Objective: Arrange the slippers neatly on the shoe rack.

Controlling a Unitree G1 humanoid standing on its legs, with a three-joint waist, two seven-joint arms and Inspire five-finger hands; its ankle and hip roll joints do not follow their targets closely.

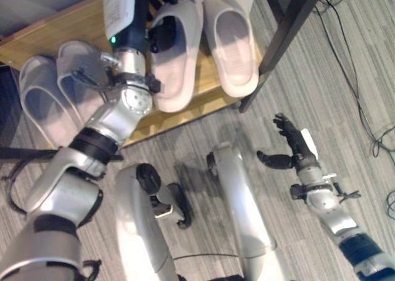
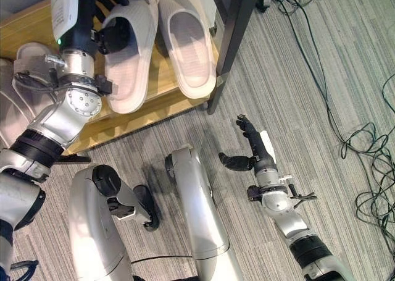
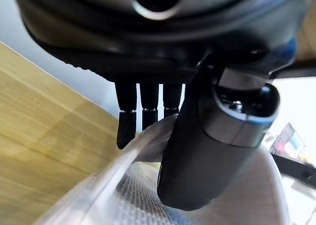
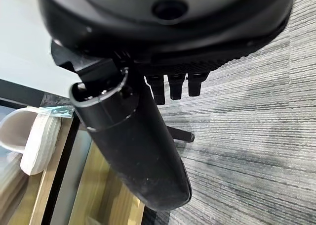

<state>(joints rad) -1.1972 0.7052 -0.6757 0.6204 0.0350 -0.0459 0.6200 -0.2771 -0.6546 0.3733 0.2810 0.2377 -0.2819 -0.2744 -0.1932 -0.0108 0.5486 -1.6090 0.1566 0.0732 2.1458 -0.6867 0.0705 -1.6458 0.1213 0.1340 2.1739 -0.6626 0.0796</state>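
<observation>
— Left eye view first: what lies at the far left?

— Two pale slippers [image 1: 52, 92] side by side on the left end of the wooden shoe rack [image 1: 80, 21], partly hidden behind the left arm.

— And the left hand?

— The left hand [image 1: 157, 15] is over the middle of the shelf, at the toe end of a third slipper [image 1: 179, 52]. In the left wrist view its thumb [image 3: 207, 151] is inside the slipper's opening, under the upper strap, while the fingers [image 3: 143, 113] are outside over the strap, so the strap is pinched between them. The slipper's heel points toward the near edge of the shelf and hangs slightly over it.

— What is just right of it?

— A fourth slipper [image 1: 229, 37], beside the third one and roughly parallel, its heel also at the near edge. They look close together; I cannot tell whether they touch. A dark rack post [image 1: 284, 40] stands right of that.

— And the far right?

— The right hand [image 2: 253, 148] hovers over the grey carpet [image 2: 333, 77], well apart from the rack. Its fingers are straight and its thumb sticks out sideways; it holds nothing. Loose cables [image 2: 370, 163] lie on the carpet at the right.
</observation>
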